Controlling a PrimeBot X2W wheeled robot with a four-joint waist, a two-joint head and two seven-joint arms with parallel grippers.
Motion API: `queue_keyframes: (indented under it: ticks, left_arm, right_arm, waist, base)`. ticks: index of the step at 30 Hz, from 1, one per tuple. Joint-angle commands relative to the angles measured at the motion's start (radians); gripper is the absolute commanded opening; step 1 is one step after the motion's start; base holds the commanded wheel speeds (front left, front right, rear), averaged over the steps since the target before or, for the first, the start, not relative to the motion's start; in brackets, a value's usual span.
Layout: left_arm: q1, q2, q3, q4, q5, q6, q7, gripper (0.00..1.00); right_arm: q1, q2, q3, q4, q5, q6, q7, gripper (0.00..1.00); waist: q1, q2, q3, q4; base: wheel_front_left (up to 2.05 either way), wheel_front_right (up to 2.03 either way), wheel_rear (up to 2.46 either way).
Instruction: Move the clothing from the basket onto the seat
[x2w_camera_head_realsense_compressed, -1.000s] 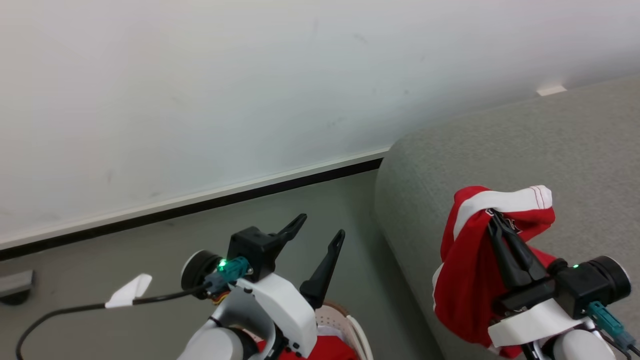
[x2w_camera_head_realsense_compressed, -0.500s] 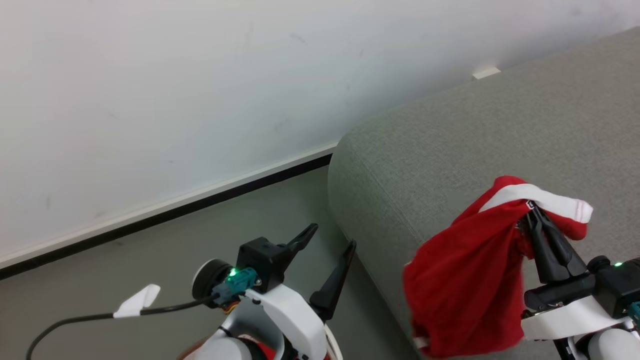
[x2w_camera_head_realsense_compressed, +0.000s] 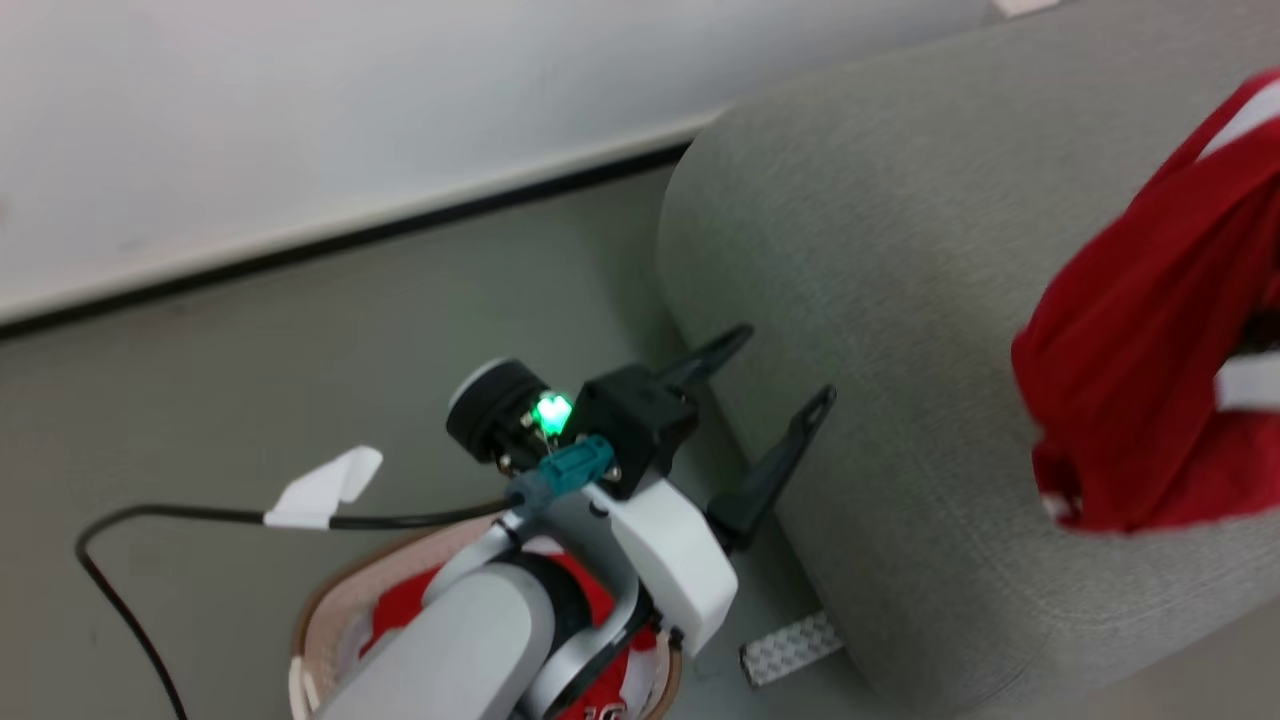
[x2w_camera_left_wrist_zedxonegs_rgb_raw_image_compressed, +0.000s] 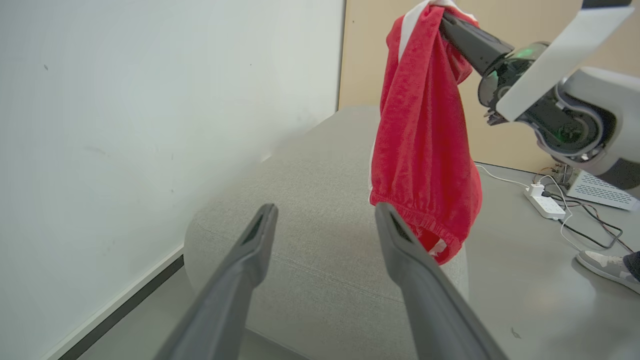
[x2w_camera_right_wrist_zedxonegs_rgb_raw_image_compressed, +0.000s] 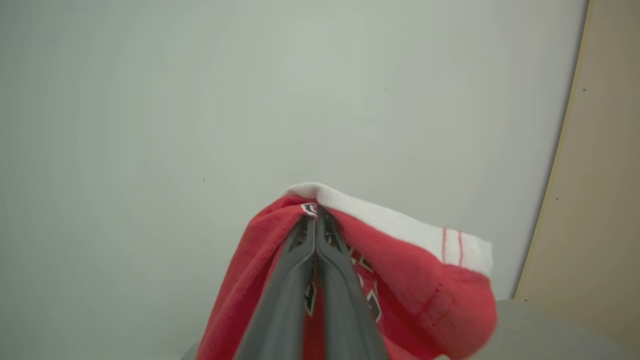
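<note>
A red garment (x2w_camera_left_wrist_zedxonegs_rgb_raw_image_compressed: 425, 140) with white trim hangs from my right gripper (x2w_camera_left_wrist_zedxonegs_rgb_raw_image_compressed: 447, 20), which is shut on its top fold. In the right wrist view the fingers (x2w_camera_right_wrist_zedxonegs_rgb_raw_image_compressed: 315, 220) are pressed together on the clothing (x2w_camera_right_wrist_zedxonegs_rgb_raw_image_compressed: 410, 280). The garment (x2w_camera_head_realsense_compressed: 1130, 380) dangles over the light grey seat (x2w_camera_head_realsense_compressed: 880, 300); I cannot tell whether its hem touches. My left gripper (x2w_camera_head_realsense_compressed: 785, 365) stands open and empty beside the seat's rounded corner, above the basket (x2w_camera_head_realsense_compressed: 310, 610). More red clothing (x2w_camera_head_realsense_compressed: 400, 610) lies in the basket, mostly hidden by my left arm. Its fingers (x2w_camera_left_wrist_zedxonegs_rgb_raw_image_compressed: 265, 225) point at the seat (x2w_camera_left_wrist_zedxonegs_rgb_raw_image_compressed: 310, 200).
A white wall with a dark baseboard (x2w_camera_head_realsense_compressed: 400, 225) runs behind the seat. A black cable with a white tag (x2w_camera_head_realsense_compressed: 320, 490) trails over the grey floor. A power strip (x2w_camera_left_wrist_zedxonegs_rgb_raw_image_compressed: 545, 205), wires and a person's shoe (x2w_camera_left_wrist_zedxonegs_rgb_raw_image_compressed: 605, 265) lie right of the seat.
The head camera has tipped down and turned, bringing the basket into view. My right gripper has carried the red garment up and further right over the seat. The left gripper stays open.
</note>
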Motion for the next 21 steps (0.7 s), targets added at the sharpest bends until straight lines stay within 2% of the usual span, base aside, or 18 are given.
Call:
queue_keyframes:
  ticks: [1, 5, 8, 13, 16, 21]
  left_arm:
    - [-0.042, 0.002, 0.000, -0.005, 0.021, -0.012, 0.013, 1.00]
    - [-0.100, -0.005, -0.004, -0.009, 0.027, -0.029, 0.021, 1.00]
    - [-0.156, -0.011, 0.002, -0.021, 0.040, -0.035, 0.028, 1.00]
    - [-0.227, -0.014, 0.011, -0.041, 0.056, -0.041, 0.032, 1.00]
    - [-0.247, -0.017, 0.016, -0.045, 0.062, -0.040, 0.018, 1.00]
    - [-0.251, -0.012, 0.021, -0.035, 0.063, -0.035, -0.004, 1.00]
  right_arm:
    - [-0.088, -0.034, -0.023, 0.049, -0.013, -0.002, 0.001, 0.00]
    - [-0.252, -0.087, -0.060, 0.155, -0.031, -0.002, 0.001, 0.00]
    - [-0.433, -0.147, -0.114, 0.249, -0.042, -0.002, 0.004, 0.00]
    - [-0.657, -0.200, -0.218, 0.412, -0.096, -0.002, 0.022, 0.00]
    - [-0.717, -0.209, -0.280, 0.517, -0.156, -0.002, 0.019, 0.00]
    - [-0.698, -0.180, -0.388, 0.685, -0.239, -0.002, 0.008, 0.00]
  waist:
    - [-0.0002, -0.0001, 0.166, 0.078]
    - [-0.0002, -0.0001, 0.246, 0.120]
    - [-0.0002, -0.0001, 0.331, 0.154]
    - [-0.0002, -0.0001, 0.458, 0.206]
    - [-0.0002, -0.0001, 0.508, 0.236]
    - [-0.0002, -0.0001, 0.539, 0.264]
  base:
    - [0.00, 0.00, 0.00]
    - [0.00, 0.00, 0.00]
    - [0.00, 0.00, 0.00]
    - [0.00, 0.00, 0.00]
    - [0.00, 0.00, 0.00]
    - [0.00, 0.00, 0.00]
